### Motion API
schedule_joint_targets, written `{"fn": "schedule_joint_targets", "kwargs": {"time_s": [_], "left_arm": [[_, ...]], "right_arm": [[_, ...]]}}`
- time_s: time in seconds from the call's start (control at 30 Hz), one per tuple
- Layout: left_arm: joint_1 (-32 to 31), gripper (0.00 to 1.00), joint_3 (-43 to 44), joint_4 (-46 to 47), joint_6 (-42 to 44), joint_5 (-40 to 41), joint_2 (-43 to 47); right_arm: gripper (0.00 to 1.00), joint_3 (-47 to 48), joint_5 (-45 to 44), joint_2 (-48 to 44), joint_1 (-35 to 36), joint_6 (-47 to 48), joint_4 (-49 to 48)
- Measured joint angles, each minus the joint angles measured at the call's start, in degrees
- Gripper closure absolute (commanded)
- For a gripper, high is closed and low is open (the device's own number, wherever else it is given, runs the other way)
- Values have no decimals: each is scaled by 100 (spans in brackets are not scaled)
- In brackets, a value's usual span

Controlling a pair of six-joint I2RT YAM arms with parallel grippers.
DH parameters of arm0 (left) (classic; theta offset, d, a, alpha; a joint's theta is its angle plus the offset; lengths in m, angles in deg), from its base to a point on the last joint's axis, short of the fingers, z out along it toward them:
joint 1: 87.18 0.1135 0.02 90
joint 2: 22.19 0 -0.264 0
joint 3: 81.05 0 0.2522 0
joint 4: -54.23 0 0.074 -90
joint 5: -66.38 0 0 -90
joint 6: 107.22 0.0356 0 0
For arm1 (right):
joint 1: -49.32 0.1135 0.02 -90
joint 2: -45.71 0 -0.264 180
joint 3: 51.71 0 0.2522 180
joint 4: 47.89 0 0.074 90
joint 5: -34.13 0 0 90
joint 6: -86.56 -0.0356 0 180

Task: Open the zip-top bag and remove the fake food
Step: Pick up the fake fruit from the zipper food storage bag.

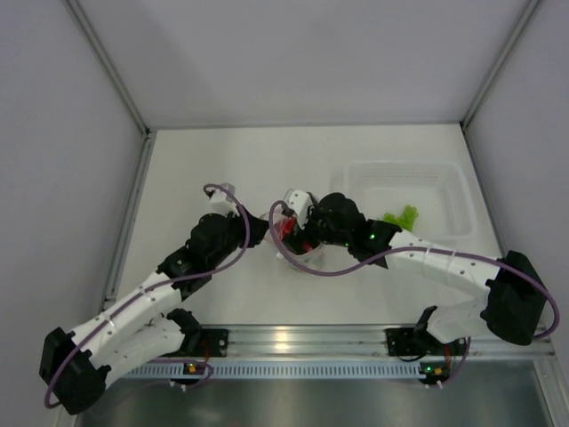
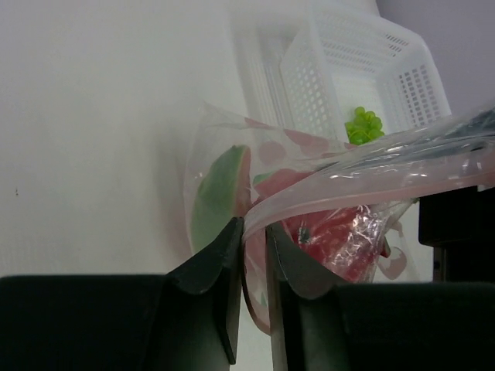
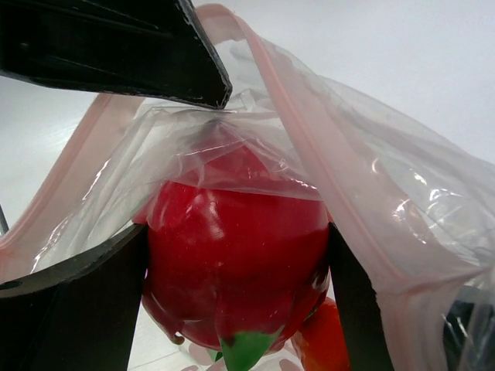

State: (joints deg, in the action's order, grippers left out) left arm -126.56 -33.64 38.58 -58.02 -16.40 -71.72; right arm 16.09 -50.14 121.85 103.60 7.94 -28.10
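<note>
The right gripper is reaching into the zip-top bag above the middle of the table, clamping the red fake food. The left gripper is flanking the bag's rim; pinching or not, I cannot tell. It should be holding that rim firm while the fruit is coming straight out.
</note>
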Motion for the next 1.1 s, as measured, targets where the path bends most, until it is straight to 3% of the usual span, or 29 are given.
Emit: {"fn": "schedule_joint_targets", "kwargs": {"time_s": [0.07,0.27,0.4,0.7,0.93,1.1], "left_arm": [[11,66,24,-52,76,-120,142],[24,62,190,-85,203,-610,367],[31,52,190,-57,280,-1049,323],[37,39,190,44,468,-1602,227],[-24,41,199,107,704,-1528,4],[-354,61,328,-55,992,-846,-326]], "right_arm": [[100,0,-9,0,0,20,0],[100,13,-68,0,33,63,2],[100,142,-160,46,133,85,116],[100,284,-341,195,160,83,308],[100,503,-535,393,160,15,509],[100,608,-680,514,164,-2,776]]}}
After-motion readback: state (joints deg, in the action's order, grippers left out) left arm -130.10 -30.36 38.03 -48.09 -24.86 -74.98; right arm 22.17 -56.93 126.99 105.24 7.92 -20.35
